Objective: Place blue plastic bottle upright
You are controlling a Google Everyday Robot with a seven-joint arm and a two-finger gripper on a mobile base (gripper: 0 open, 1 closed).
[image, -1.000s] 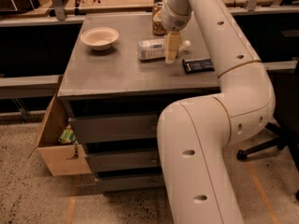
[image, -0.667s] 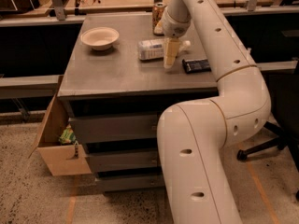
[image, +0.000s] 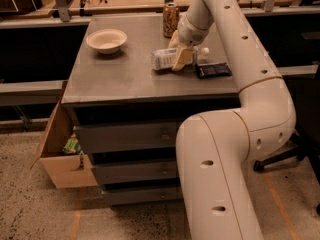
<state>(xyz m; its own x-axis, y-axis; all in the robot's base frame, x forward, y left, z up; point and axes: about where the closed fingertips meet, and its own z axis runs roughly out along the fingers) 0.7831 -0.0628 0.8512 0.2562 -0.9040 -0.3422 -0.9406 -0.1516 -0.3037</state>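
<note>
The blue plastic bottle [image: 164, 59] lies on its side near the back right of the grey tabletop [image: 125, 79]. Its white cap [image: 203, 50] points right and its pale label faces the camera. My gripper [image: 179, 49] reaches down from above onto the bottle's middle. One cream finger [image: 183, 58] is in front of the bottle and the other is behind it, so the jaws stand apart around its body. The bottle rests on the table.
A patterned brown can [image: 170, 19] stands just behind the gripper. A white bowl [image: 106, 40] sits at the back left. A black packet [image: 213, 70] lies right of the bottle. An open cardboard box [image: 60, 154] is on the floor at left, a chair base [image: 280, 159] at right.
The gripper has moved down and slightly right, closer onto the bottle's body. The bottle has shifted slightly right and toward the front.
</note>
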